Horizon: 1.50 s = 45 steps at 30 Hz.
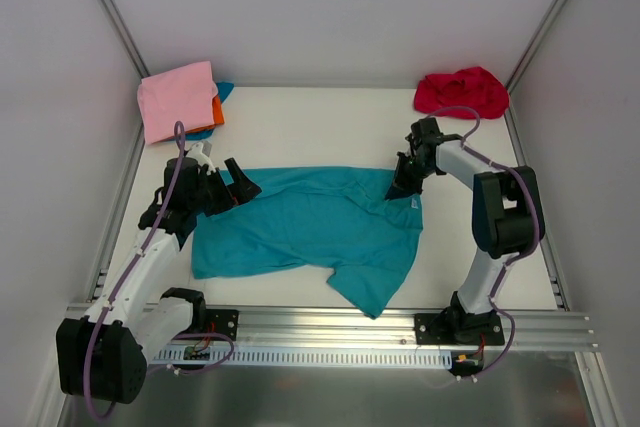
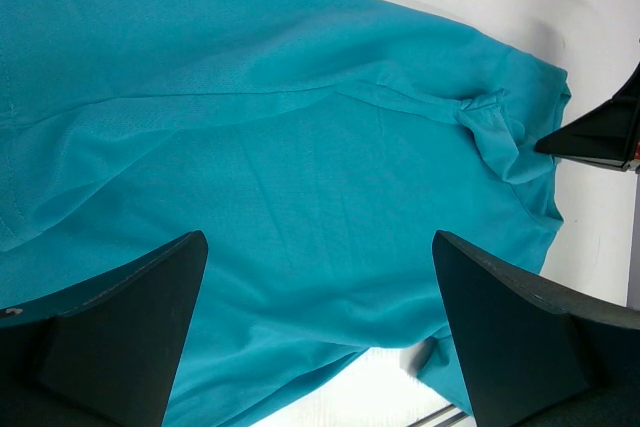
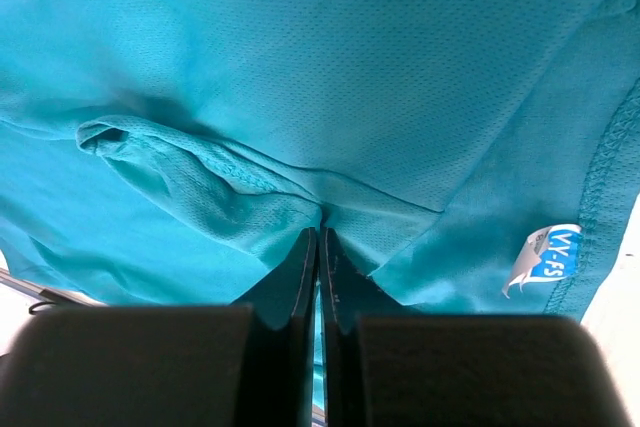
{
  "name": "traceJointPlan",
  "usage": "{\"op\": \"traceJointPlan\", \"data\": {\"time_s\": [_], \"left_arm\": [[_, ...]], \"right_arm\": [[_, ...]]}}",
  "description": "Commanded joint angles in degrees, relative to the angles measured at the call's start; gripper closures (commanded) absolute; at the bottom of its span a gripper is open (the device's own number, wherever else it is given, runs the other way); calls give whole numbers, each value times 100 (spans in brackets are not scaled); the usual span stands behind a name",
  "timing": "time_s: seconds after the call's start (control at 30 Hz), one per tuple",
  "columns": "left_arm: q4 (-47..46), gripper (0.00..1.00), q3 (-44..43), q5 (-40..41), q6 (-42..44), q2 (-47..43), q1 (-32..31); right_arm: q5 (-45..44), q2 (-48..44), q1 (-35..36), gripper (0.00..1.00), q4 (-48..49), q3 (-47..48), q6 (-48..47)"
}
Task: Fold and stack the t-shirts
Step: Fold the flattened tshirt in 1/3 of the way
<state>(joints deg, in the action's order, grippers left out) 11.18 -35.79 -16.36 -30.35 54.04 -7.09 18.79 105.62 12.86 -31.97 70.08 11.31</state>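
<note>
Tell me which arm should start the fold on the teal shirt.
Right. The right claw is shut on the teal t-shirt near its label; the left claw hangs open, holding nothing.

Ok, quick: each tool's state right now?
Left tool: open, empty, above the teal t-shirt.
Right tool: shut on the teal t-shirt.

The teal t-shirt (image 1: 310,227) in the middle of the white table (image 1: 330,127) is plain, with a fine pinhole weave and a white-and-blue label (image 3: 545,259) on its edge. At the far left corner, a pink t-shirt (image 1: 178,97) lies over an orange t-shirt (image 1: 216,110) and a blue t-shirt (image 1: 224,91). The red t-shirt (image 1: 462,93) is at the far right corner.
</note>
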Motion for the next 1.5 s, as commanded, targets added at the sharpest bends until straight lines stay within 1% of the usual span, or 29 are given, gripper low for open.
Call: {"op": "traceJointPlan", "data": {"time_s": [0.0,0.23,0.33,0.5,0.7,0.8,0.87,0.9,0.93,0.97,1.0,1.03,1.1,1.2,1.37,1.47], "left_arm": [[-37,1,-42,-78,134,1,-20],[-125,1,-16,-95,99,27,-20],[-177,1,2,-113,47,71,-20],[-204,1,-7,-157,11,72,-20],[-142,1,-42,-131,55,63,-20],[-134,1,-68,-122,64,63,-20],[-142,1,-68,-122,64,80,-20],[-142,1,-68,-122,64,89,-20],[-142,1,-68,-122,73,106,-20],[-151,1,-68,-122,56,115,-20],[-169,1,-68,-131,55,124,-20],[-177,1,-60,-139,47,142,-20],[-221,1,-42,-157,29,159,-20],[-248,1,-7,-183,3,194,-20],[-195,1,11,-166,20,116,-20],[-125,1,2,-148,47,36,-20]], "right_arm": [[99,-120,-3,100,33,41,-6],[301,-735,23,100,120,-214,-32],[432,-1025,163,99,-28,-162,-172],[766,-1070,348,99,-222,-100,-366],[1162,-869,586,99,-380,-206,-568],[1285,-772,726,97,-538,-293,-699],[1285,-754,832,87,-635,-381,-762],[1294,-745,858,80,-757,-425,-814],[1303,-754,919,68,-819,-469,-919],[1260,-762,937,61,-872,-574,-955],[1216,-789,963,29,-925,-644,-981],[1180,-859,999,1,-952,-715,-1025],[996,-999,999,0,-873,-942,-1008],[767,-1175,990,0,-847,-988,-947],[372,-1211,990,0,-785,-549,-754],[371,-1167,990,0,-767,-171,-683]]}}
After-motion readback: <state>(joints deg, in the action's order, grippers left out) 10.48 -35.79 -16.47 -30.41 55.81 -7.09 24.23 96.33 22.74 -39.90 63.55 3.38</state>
